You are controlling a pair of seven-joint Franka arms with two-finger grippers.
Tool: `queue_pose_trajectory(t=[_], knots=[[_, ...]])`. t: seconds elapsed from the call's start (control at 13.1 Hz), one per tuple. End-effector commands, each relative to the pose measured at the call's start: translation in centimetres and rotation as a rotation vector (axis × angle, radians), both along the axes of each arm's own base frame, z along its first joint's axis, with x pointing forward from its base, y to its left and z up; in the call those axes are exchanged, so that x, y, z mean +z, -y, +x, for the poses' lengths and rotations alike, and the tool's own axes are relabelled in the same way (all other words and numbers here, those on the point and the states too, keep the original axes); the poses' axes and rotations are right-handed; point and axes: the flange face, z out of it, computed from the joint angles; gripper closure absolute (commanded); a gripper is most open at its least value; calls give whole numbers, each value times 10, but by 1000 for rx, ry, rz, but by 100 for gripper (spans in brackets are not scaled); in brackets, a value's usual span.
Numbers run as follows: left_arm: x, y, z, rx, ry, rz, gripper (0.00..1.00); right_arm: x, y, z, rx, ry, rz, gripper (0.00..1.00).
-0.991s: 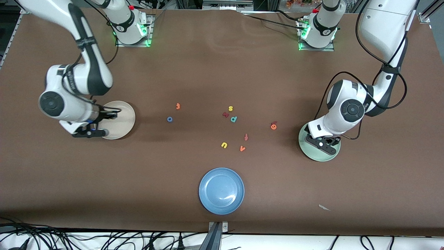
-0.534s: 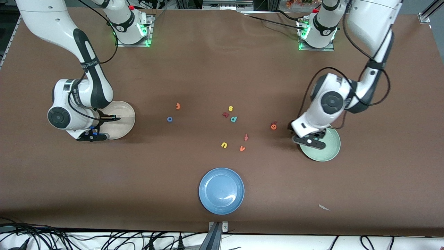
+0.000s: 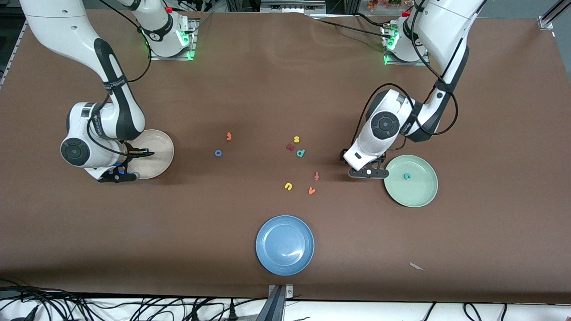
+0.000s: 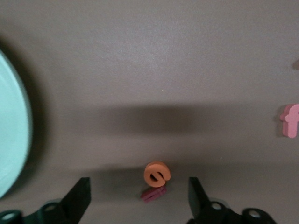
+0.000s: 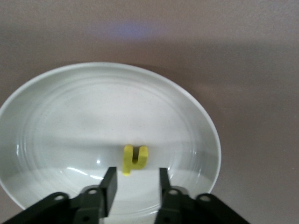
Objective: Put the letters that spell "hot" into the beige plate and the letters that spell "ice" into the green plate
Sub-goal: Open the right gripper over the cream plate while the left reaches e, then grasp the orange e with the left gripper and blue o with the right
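My left gripper (image 4: 138,184) is open and low over the table beside the green plate (image 3: 417,191). The orange e (image 4: 156,172) and the maroon i (image 4: 154,193) lie touching each other between its fingers; the arm hides both in the front view. A teal c (image 3: 407,176) lies in the green plate. My right gripper (image 5: 135,189) hangs open over the beige plate (image 5: 205,121), with the yellow h (image 5: 134,158) lying in the plate just past its fingertips. The blue o (image 3: 218,153) and orange t (image 3: 229,136) rest on the table between the two plates.
Loose letters lie mid-table: a yellow s (image 3: 296,139), a maroon squiggle (image 3: 290,146), a teal d (image 3: 300,153), a reddish f (image 3: 316,175), a yellow u (image 3: 288,186) and an orange v (image 3: 312,191). A blue plate (image 3: 284,244) sits nearest the front camera.
My left gripper has left the green plate and moved over the e and i, uncovering the teal c in the plate. The right arm shifted slightly at the beige plate.
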Motion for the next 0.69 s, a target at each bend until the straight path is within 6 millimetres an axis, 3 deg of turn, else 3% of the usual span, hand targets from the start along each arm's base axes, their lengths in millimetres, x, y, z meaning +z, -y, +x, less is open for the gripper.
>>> queue_pose_trajectory(t=[0.0,0.08,0.23,0.61], knots=[[-9,9,4,48,0,-49,39,22,-7,4,-1,31,20,1],[-10,9,4,52,-2,-51,42,36,-16,8,-16,57,25,1],[-18,9,3,53,3,-55,44,60,-68,14,-54,90,35,0],[-30,9,-2,39,-9,-44,44,79,-185,8,-186,127,51,2]])
